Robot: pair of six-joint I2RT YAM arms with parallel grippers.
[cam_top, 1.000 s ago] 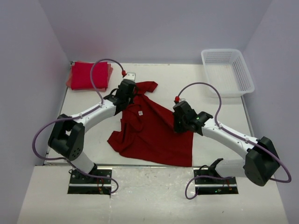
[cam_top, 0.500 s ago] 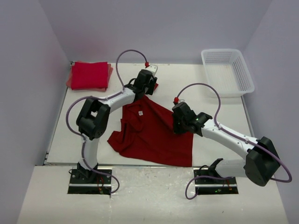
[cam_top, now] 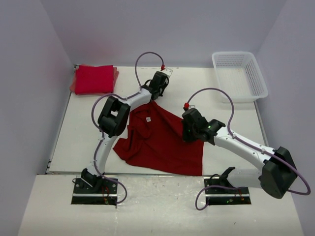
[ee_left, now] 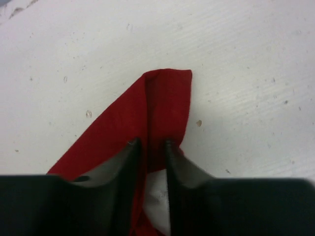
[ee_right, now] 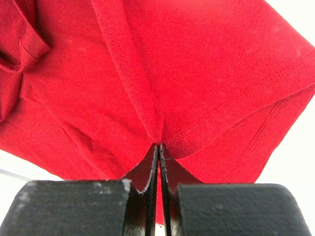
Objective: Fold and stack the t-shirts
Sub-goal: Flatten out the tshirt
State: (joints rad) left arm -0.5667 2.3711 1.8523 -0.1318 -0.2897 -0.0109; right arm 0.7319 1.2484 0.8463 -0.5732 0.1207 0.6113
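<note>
Top external view: dark crimson cloth t-shirt (cam_top: 162,140) lies spread on the white table (cam_top: 221,93), between the two pincers.
At its edge, the right gripper (cam_top: 188,133) is closed tight on a pinched fold. The left gripper (cam_top: 159,86) stands partly open, its fingers (ee_left: 129,162) astride a sleeve tip. Folded bright red t-shirts (cam_top: 93,78) lie well left of the left gripper. A white plastic lattice basket (cam_top: 240,73) sits well beyond the right gripper.

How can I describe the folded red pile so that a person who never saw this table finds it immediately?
Look at the white table from above, then go to its far left corner, opposite the white basket. The folded pile lies there, a neat bright red square, unlike the darker crimson t-shirt spread loose in the middle.
</note>
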